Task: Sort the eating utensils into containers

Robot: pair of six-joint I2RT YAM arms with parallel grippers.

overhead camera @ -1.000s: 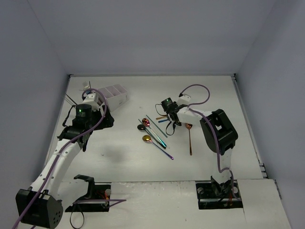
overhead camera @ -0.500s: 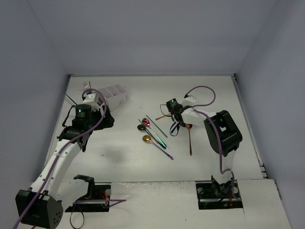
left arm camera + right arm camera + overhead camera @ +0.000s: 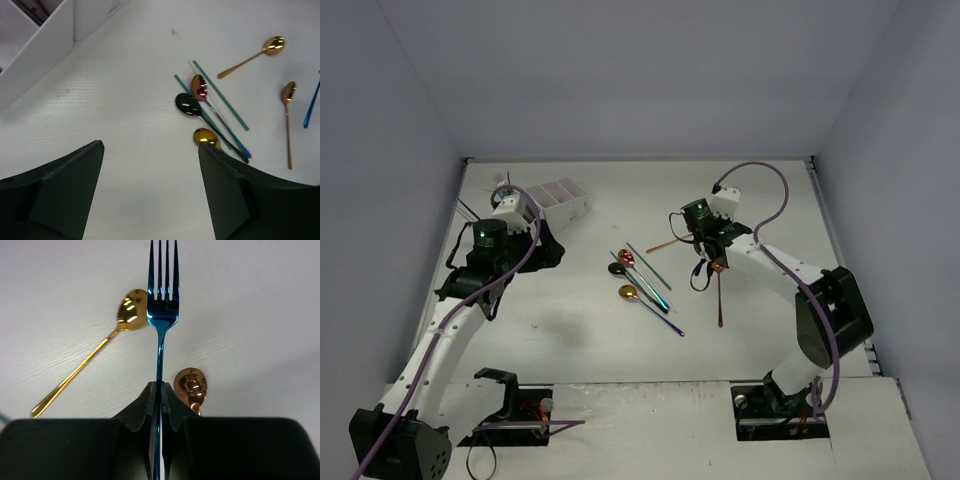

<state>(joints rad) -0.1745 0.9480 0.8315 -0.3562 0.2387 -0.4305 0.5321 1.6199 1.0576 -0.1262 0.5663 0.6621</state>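
Observation:
My right gripper (image 3: 708, 250) is shut on a blue fork (image 3: 699, 272) and holds it above the table. In the right wrist view the jaws (image 3: 161, 387) pinch the handle and the fork (image 3: 162, 315) points tines away. Below it lie a gold spoon (image 3: 131, 310) and a copper spoon (image 3: 191, 382). My left gripper (image 3: 535, 245) is open and empty, just in front of the white caddy (image 3: 560, 200). In the left wrist view (image 3: 150, 150) its fingers frame bare table, with the caddy (image 3: 45, 45) at the upper left.
On the table's middle lie a black spoon (image 3: 617, 267), a pink spoon (image 3: 626, 256), a gold-bowled spoon (image 3: 628, 291), teal sticks (image 3: 650, 265), a gold spoon (image 3: 663, 245) and a copper spoon (image 3: 718, 290). Utensil handles stick out of the caddy's far left end.
My right gripper has moved right and up with the blue fork in it, and its arm has swung out to the right. The left gripper has barely shifted.

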